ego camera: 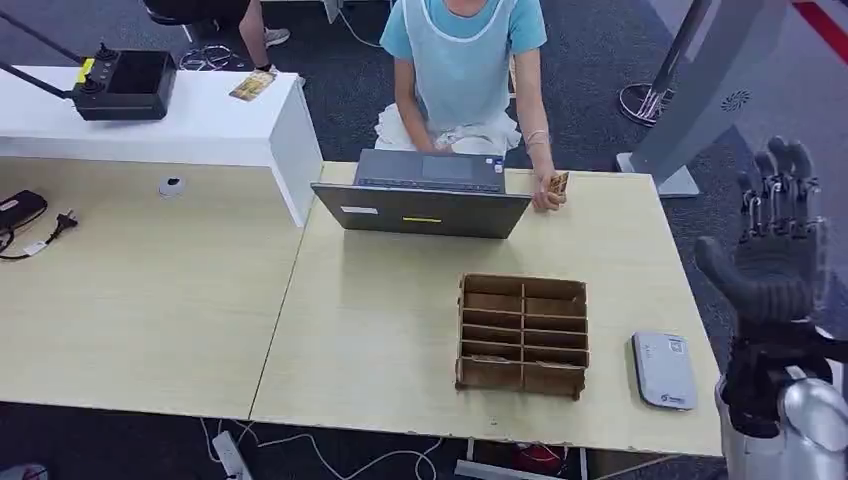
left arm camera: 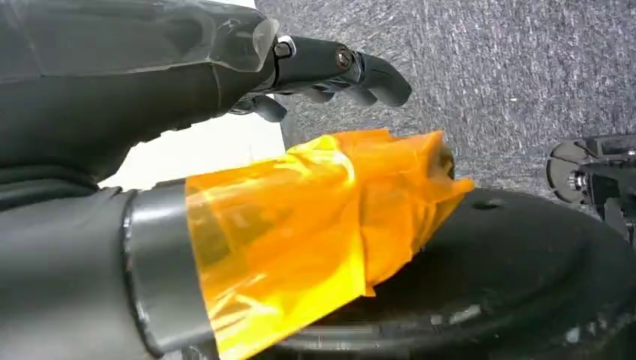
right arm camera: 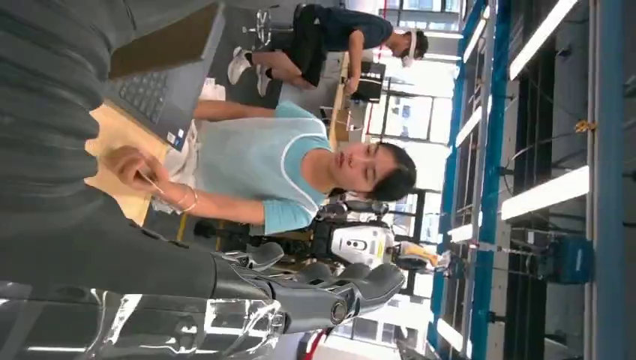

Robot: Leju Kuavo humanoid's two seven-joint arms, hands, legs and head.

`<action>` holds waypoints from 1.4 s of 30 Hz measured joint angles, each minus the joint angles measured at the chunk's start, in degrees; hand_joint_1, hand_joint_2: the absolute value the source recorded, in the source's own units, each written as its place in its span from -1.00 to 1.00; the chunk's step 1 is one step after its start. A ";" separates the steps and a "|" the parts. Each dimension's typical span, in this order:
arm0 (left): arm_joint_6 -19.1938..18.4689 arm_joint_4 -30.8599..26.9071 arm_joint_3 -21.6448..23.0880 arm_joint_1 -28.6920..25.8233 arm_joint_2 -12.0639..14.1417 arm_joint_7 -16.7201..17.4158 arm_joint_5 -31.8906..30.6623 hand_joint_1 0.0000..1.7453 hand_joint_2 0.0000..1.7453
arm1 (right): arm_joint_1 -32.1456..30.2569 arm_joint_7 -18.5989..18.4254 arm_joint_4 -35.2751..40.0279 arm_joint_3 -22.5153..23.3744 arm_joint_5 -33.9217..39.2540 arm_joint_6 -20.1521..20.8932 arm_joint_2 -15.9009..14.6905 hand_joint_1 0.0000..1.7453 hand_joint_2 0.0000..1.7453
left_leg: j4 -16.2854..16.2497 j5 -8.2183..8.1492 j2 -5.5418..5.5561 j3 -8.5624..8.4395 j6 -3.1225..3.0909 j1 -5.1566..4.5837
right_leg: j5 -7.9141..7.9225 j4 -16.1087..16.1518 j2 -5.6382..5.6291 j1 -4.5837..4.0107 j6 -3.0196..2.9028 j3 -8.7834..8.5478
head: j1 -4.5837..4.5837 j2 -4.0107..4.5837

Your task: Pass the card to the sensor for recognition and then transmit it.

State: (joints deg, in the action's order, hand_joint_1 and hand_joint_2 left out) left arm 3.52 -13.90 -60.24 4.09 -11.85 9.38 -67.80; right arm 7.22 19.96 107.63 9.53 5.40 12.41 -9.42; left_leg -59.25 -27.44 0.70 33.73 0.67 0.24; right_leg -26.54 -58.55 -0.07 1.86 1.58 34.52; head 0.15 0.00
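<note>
A person in a light blue shirt sits behind a grey laptop (ego camera: 425,195) and holds a small tan card (ego camera: 559,183) upright on the table's far edge; in the right wrist view the card (right arm camera: 148,178) sits in that person's fingers. A flat grey sensor pad (ego camera: 663,369) lies near the table's front right corner. My right hand (ego camera: 775,255) is raised beyond the table's right edge, fingers up and apart, holding nothing. My left hand (left arm camera: 330,71) hangs over the carpet with its thumb wrapped in orange tape, and it holds nothing.
A brown slotted cardboard organiser (ego camera: 522,334) stands mid-table, left of the sensor pad. A white counter (ego camera: 200,125) with a black controller stands at the back left. A grey stand base (ego camera: 690,80) rises past the table's far right corner. Cables lie at the left.
</note>
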 joint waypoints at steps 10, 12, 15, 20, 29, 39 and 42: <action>-0.84 0.00 -0.63 -0.24 -0.72 -1.27 0.00 -1.00 -1.00 | -16.59 6.62 9.59 -1.99 -23.79 -9.01 0.72 -1.00 1.00 | 0.04 -0.18 -0.03 0.08 0.02 0.00 | -0.20 -0.01 -0.02 0.00 0.01 -0.03 | 0.00 0.00; -4.23 -0.02 5.31 -0.08 -0.70 -0.70 2.07 -1.00 -1.00 | -16.13 5.88 9.33 -5.25 -30.12 -10.48 1.13 -1.00 1.00 | 0.04 -0.23 -0.11 0.01 0.11 -0.01 | -0.17 -0.01 -0.20 0.02 -0.02 0.02 | 0.04 0.00; -6.40 0.00 13.43 1.03 -0.61 0.15 6.64 -1.00 -1.00 | -15.74 4.54 8.63 -10.92 -36.32 -14.33 1.75 -1.00 1.00 | 0.04 -0.10 0.05 -0.05 0.04 -0.02 | -0.21 -0.02 0.06 0.02 -0.01 -0.11 | 0.02 0.00; -7.34 0.15 19.19 0.90 -0.92 0.79 5.81 -1.00 -1.00 | -15.65 1.37 7.71 -17.67 -49.87 -23.20 1.73 -1.00 1.00 | 0.04 -0.08 0.03 -0.09 0.01 -0.02 | -0.17 -0.04 0.05 0.02 -0.02 -0.14 | 0.02 0.00; -7.34 0.15 22.21 1.03 -0.92 1.68 5.81 -1.00 -1.00 | -14.54 -7.50 2.51 -28.31 -67.27 -29.88 -0.85 -1.00 1.00 | 0.04 -0.10 0.06 -0.07 0.02 -0.02 | -0.19 -0.03 0.07 0.02 -0.01 -0.13 | 0.02 0.00; -7.37 0.15 22.71 1.10 -0.94 2.64 5.81 -1.00 -1.00 | -13.34 -13.57 -1.47 -32.28 -74.88 -32.09 -3.08 -1.00 1.00 | 0.04 -0.10 0.06 -0.08 0.02 -0.02 | -0.18 -0.03 0.06 0.02 -0.01 -0.13 | 0.02 0.00; -7.37 0.15 22.82 1.11 -0.94 2.75 5.81 -1.00 -1.00 | -12.98 -13.97 -2.26 -32.98 -75.25 -32.04 -3.65 -1.00 1.00 | 0.04 -0.10 0.05 -0.08 0.02 -0.02 | -0.18 -0.03 0.06 0.02 -0.01 -0.13 | 0.02 0.00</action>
State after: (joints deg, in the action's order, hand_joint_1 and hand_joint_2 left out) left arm -3.85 -13.75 -37.42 5.21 -12.79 12.13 -61.99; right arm -5.76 5.99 105.37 -23.45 -69.86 -19.63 -13.07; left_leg -59.21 -27.54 0.75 33.65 0.70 0.22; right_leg -26.73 -58.58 0.00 1.88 1.57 34.39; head 0.17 0.00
